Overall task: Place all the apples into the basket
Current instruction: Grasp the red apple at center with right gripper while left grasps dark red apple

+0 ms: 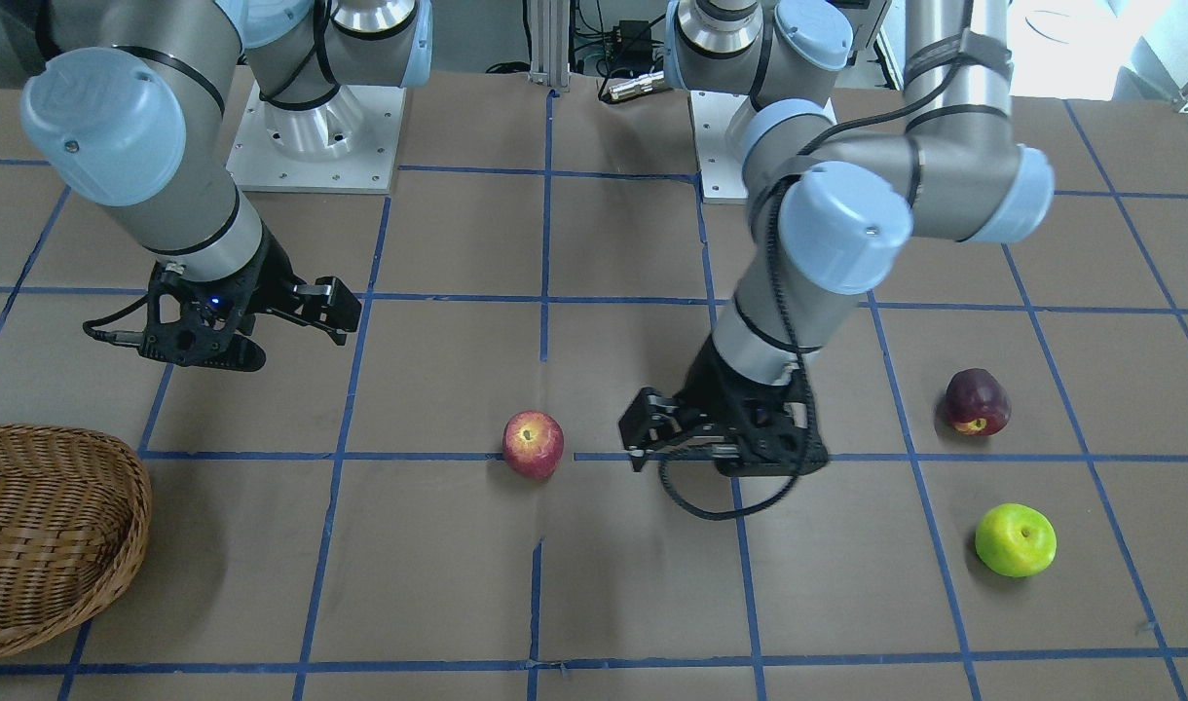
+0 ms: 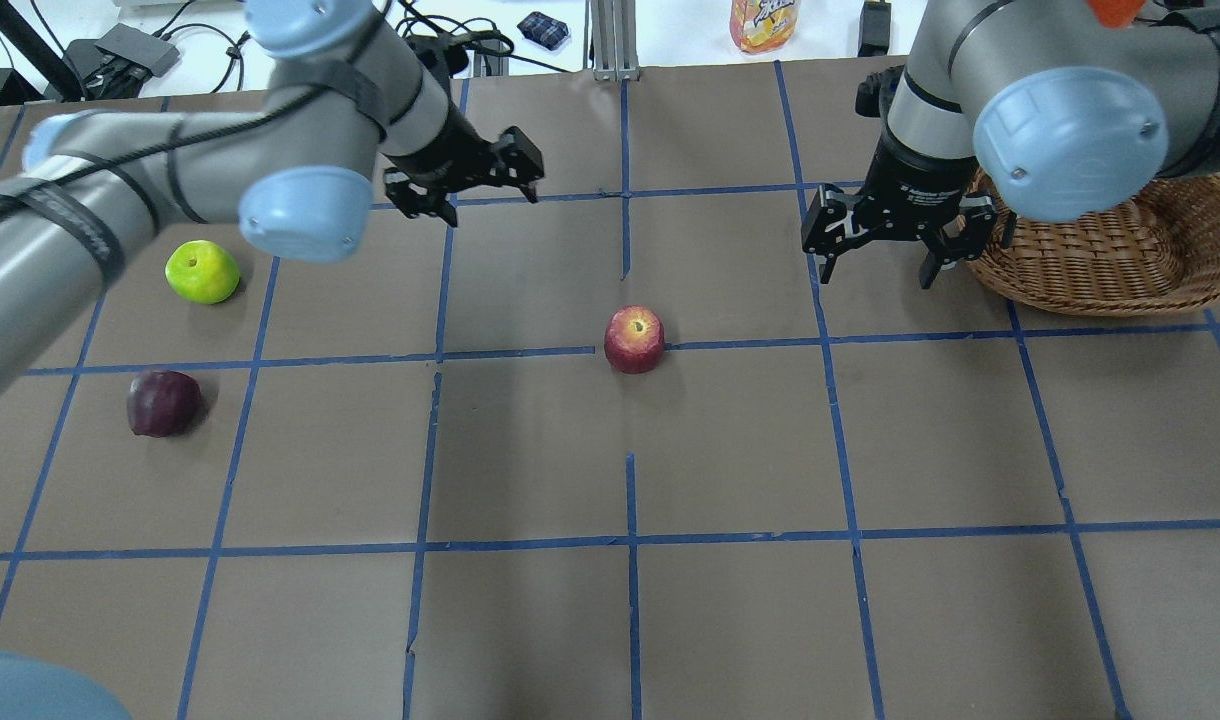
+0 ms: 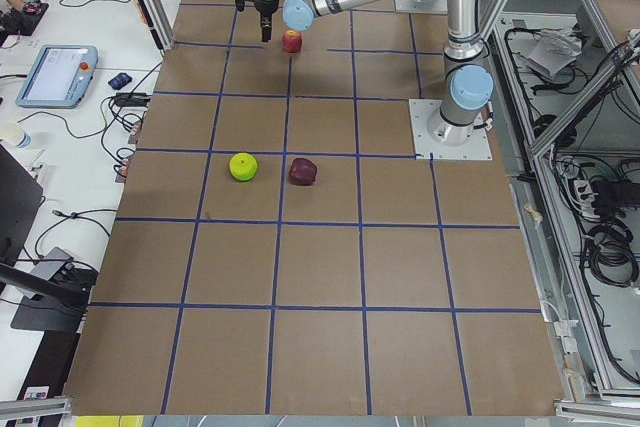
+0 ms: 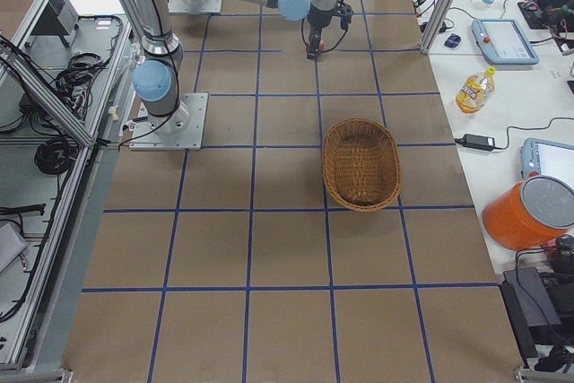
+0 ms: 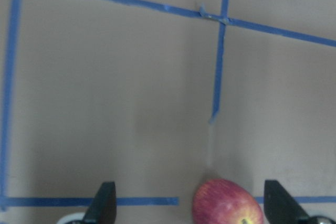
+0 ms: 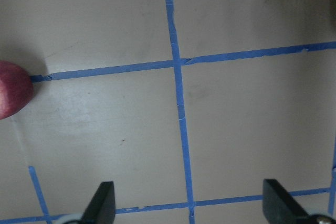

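Note:
The red apple [image 1: 533, 444] with yellowish streaks stands mid-table; it also shows in the overhead view [image 2: 634, 339]. The maroon apple [image 1: 977, 401] and the lime green apple [image 1: 1015, 539] lie apart on the robot's left side. The wicker basket [image 1: 39, 535] sits on the robot's right, with no apple showing in it. My left gripper [image 1: 640, 444] is open and empty, raised just beside the red apple, which shows low between its fingers in the left wrist view [image 5: 227, 204]. My right gripper [image 2: 875, 255] is open and empty, between the red apple and the basket [image 2: 1120, 265].
The table is brown with a blue tape grid. The two arm bases [image 1: 314, 136] stand at the robot's edge. A drink bottle [image 2: 763, 22], cables and devices lie past the far edge in the overhead view.

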You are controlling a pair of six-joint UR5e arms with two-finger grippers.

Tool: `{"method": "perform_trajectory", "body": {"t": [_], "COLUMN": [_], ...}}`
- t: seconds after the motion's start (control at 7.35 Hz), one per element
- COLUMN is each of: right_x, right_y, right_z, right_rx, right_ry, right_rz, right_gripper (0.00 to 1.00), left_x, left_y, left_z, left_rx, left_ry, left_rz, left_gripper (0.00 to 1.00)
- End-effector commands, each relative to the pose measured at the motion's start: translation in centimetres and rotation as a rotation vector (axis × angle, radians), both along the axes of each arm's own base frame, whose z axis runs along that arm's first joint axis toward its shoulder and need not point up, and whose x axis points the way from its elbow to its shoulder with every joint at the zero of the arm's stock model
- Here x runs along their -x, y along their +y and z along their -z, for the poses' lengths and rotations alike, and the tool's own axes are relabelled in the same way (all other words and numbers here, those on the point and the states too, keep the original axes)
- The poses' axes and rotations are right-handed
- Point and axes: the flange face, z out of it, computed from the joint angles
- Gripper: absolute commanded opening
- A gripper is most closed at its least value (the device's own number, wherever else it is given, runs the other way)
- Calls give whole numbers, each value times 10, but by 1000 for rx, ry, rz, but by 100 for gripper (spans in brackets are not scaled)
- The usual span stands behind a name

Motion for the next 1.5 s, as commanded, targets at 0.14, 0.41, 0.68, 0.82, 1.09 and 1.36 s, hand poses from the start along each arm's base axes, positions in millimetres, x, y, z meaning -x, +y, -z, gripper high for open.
{"method": "perform_trajectory", "body": {"t": [0.14,0.41,0.68,0.82,1.09,1.36], "right_x": [-104,-146,-173,-178,-181,-183], "right_y": [-6,-9,-23,-32,-37,-39], "right_z": [41,77,106,112,132,143], "right_rx": [46,59,58,53,21,4], "right_ry": [-15,-12,-48,-52,-55,-62], "right_rz": [84,123,178,177,186,187], "right_gripper": [100,100,100,100,100,100], "left_x": [-214,-299,-373,-389,-392,-386], "left_y": [15,41,67,79,84,97], "left_z": [-26,4,44,64,79,119], "left_rx": [-187,-245,-273,-258,-216,-192], "left_ry": [-260,-209,-117,-45,-65,-89], "left_rz": [199,169,213,231,305,284], "left_gripper": [100,100,100,100,100,100]}}
